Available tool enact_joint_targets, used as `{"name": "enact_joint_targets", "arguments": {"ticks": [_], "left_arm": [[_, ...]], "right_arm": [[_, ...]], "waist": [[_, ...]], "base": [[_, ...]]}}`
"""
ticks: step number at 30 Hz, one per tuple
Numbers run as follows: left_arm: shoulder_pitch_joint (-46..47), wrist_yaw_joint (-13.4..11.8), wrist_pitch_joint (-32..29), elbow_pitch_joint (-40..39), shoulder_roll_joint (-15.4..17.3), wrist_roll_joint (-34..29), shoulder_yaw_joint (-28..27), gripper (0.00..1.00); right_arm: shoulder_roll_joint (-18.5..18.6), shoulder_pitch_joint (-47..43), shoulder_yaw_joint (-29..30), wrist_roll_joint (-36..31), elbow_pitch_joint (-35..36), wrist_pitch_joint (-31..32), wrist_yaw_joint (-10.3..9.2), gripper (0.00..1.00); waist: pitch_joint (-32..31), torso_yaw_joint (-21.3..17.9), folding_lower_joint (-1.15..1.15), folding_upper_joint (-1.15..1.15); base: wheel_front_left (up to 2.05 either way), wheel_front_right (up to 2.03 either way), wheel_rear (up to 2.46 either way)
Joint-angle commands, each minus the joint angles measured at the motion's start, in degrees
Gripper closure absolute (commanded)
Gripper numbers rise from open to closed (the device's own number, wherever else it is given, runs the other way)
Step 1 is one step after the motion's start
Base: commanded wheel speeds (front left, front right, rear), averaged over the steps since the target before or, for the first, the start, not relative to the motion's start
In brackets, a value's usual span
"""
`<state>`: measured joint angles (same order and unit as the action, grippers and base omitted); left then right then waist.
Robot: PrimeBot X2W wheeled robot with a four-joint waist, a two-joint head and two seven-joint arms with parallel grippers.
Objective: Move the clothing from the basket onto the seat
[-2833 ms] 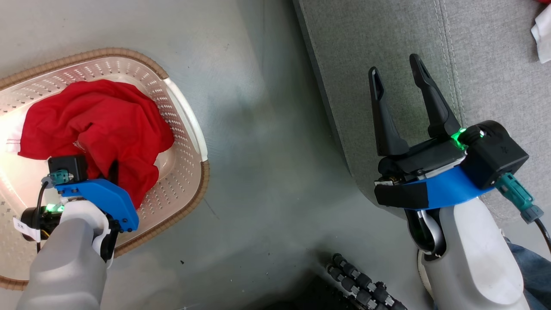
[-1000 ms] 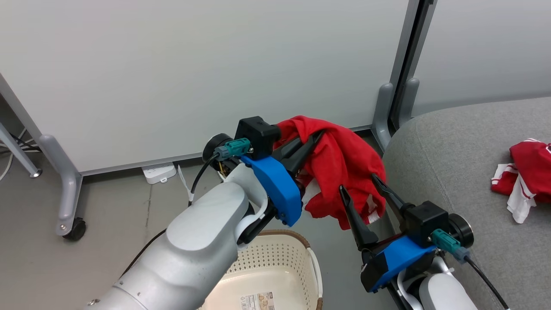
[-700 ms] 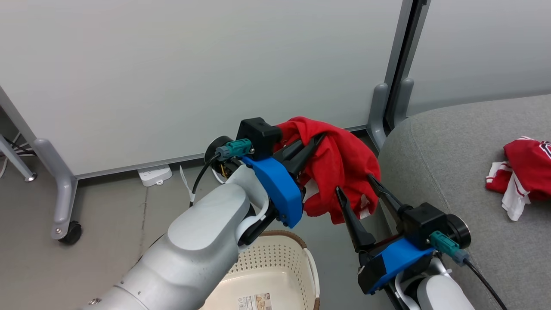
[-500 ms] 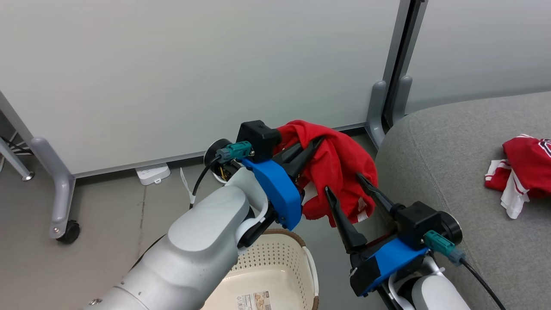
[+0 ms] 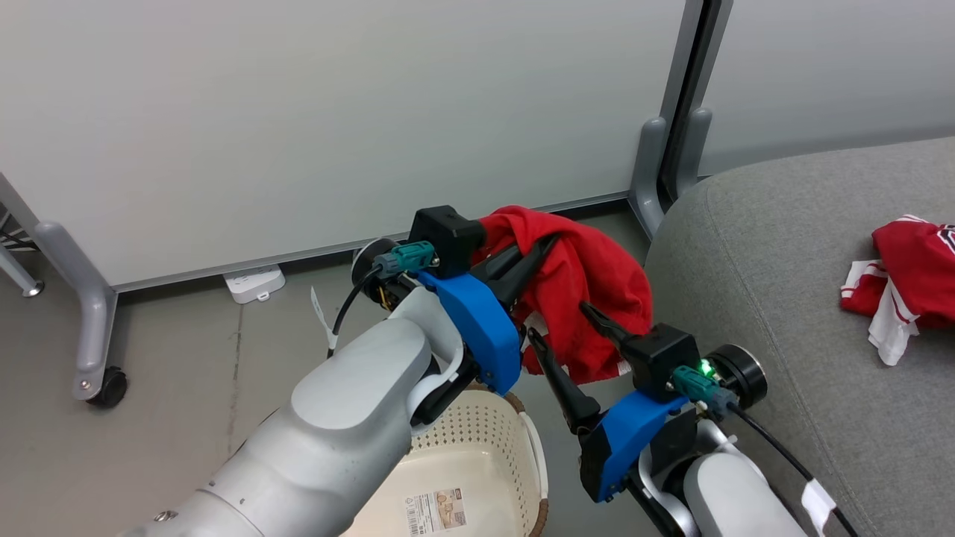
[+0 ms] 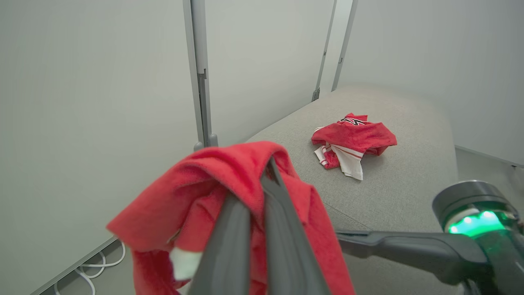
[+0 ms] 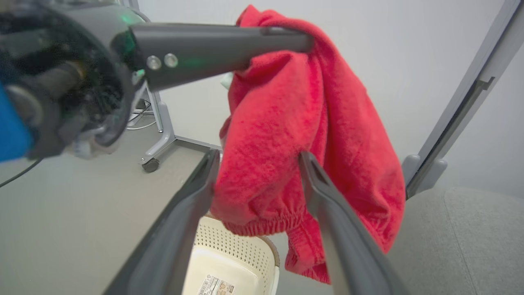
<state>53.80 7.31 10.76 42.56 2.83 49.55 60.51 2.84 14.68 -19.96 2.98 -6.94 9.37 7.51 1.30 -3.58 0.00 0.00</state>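
Left gripper (image 5: 550, 243) is clamped shut on a red garment (image 5: 604, 291), pinching a bunched fold near its top. The cloth hangs limp in mid-air, above the floor between the basket (image 5: 477, 447) and the seat (image 5: 768, 246). Right gripper (image 5: 557, 321) stands wide open, fingers either side of the garment's hanging lower part, holding nothing. A second red garment (image 5: 910, 268) lies on the seat, well apart. Assessment: the fabric is light, soft and shapeless, not fragile. It will likely drape and swing, and a thin pinch may slip. The soundest hold is a thick gathered fold or the elastic hem — not a single loose layer.
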Motion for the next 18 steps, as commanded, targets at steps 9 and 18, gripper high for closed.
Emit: {"name": "enact_joint_targets", "arguments": {"ticks": [9,18], "left_arm": [[1.3,0.1,0.6,-1.0,0.1,1.9,2.0,1.0],[0.9,0.1,0.5,-1.0,0.1,3.4,4.0,1.0]], "right_arm": [[0.1,6.6,1.6,-1.9,-10.2,-0.5,-0.04,0.0],[0.1,11.1,-1.1,0.9,-18.0,-2.1,-0.04,1.0]], "waist": [[0.7,1.0,0.0,0.0],[-0.4,1.0,0.0,0.0]], "base": [[0.0,0.0,0.0],[0.0,0.0,0.0]]}}
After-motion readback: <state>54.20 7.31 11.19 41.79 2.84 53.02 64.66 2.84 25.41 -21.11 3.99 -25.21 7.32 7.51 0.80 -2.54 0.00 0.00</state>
